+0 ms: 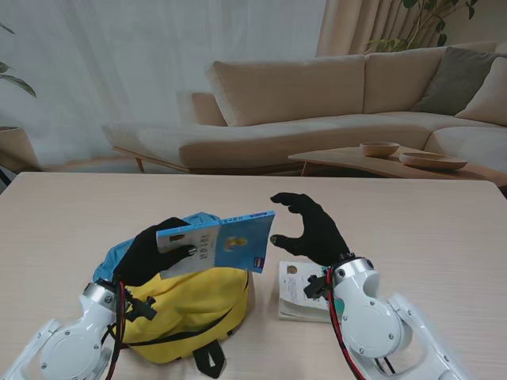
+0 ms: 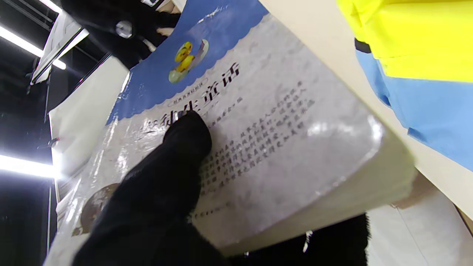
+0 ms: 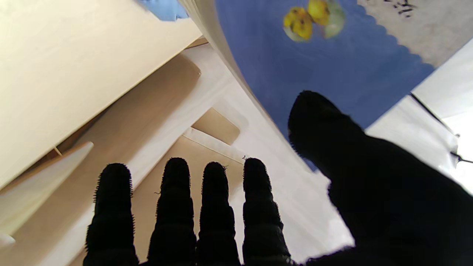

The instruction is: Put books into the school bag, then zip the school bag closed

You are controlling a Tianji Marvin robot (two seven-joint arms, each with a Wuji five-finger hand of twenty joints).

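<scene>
two books [image 1: 218, 242], one school bag [image 1: 190, 313]

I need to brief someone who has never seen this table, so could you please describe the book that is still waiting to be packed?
On the pale wooden table, find the yellow and blue school bag. To its right, by the right hand, a book lies flat. Its cover is white and teal green, unlike the blue-topped book held up by the left hand.

beige sofa [image 1: 333, 103], low coffee table [image 1: 356, 162], two wooden bowls [image 1: 379, 148], curtains [image 1: 119, 71]
</scene>
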